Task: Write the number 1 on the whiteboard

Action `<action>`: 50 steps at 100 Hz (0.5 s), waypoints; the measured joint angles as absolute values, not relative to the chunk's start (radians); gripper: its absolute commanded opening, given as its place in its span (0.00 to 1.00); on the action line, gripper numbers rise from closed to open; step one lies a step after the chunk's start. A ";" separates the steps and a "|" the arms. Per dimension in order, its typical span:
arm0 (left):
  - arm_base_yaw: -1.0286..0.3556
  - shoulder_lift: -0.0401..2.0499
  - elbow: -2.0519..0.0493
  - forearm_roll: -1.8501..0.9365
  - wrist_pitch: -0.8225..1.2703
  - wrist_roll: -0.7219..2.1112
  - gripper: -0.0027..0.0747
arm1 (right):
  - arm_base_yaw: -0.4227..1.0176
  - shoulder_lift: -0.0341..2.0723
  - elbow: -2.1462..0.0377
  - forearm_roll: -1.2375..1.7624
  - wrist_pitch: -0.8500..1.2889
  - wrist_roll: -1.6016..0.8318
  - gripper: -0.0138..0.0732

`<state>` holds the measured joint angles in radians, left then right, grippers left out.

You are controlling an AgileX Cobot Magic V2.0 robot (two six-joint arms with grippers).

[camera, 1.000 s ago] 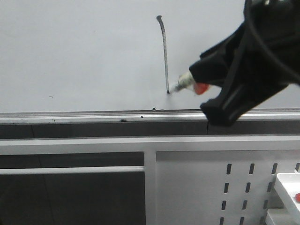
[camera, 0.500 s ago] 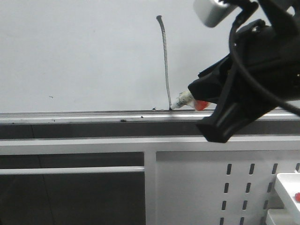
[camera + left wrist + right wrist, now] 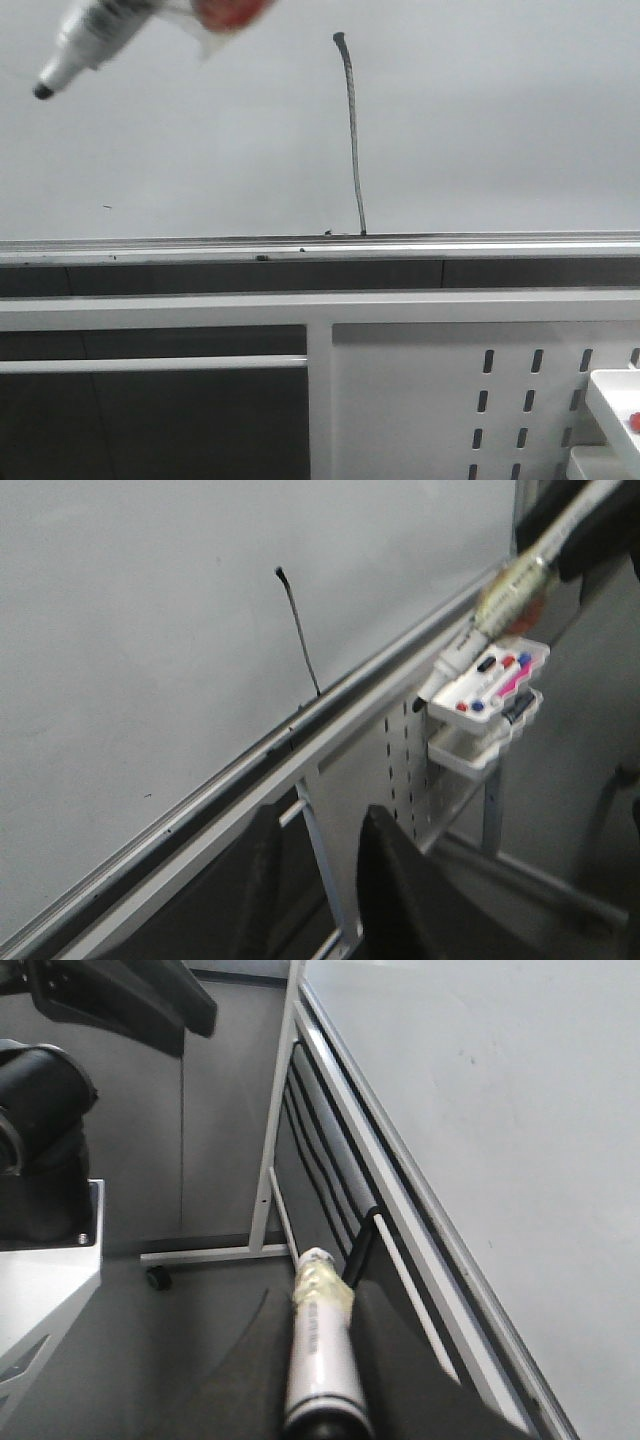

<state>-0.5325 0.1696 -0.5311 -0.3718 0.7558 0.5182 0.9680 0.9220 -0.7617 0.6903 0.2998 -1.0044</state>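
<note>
Marker point(image 3: 90, 30): close to the front camera, blurred, upper left of that view, tip aimed down-left. Half a second ago its tip sat at the foot of the stroke by the rail; now it is lifted clear of the board and swung left.

Right end effector point(image 3: 318, 1360): fingers pressed on the marker barrel, which runs out between them toward the board frame. It has left the front view, where it filled the right side a moment ago.

Left end effector point(image 3: 315, 880): fingers spread, nothing between them, hanging in front of the frame below the board.

Perforated panel point(image 3: 480, 390): lower right, under the rail, with a pen tray point(image 3: 490, 685) hung on it.

Rail point(image 3: 200, 250): silver, along the board's lower edge.

Whiteboard point(image 3: 180, 130): farthest, pale, glossy.

Number 1 point(image 3: 352, 130): near-vertical dark stroke, centre of the board, small hook on top, foot at the rail.

Judgement: stroke complete and pen withdrawn, so the writing looks done; only parking the marker may remain.
</note>
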 measured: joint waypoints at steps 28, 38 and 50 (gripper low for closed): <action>-0.533 0.519 -0.781 -0.441 0.970 0.748 0.32 | 0.966 1.122 -1.018 0.686 0.542 -1.004 0.08; -0.533 0.599 -0.823 -0.458 0.993 0.768 0.32 | 0.966 1.180 -1.082 0.680 0.587 -1.004 0.08; -0.533 0.647 -0.840 -0.480 1.006 0.813 0.32 | 0.967 1.210 -1.120 0.674 0.590 -1.004 0.08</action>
<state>-0.5325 0.6473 -0.8397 -0.4804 1.0056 0.8125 0.9675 1.2098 -1.1203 0.6741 0.5901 -1.0044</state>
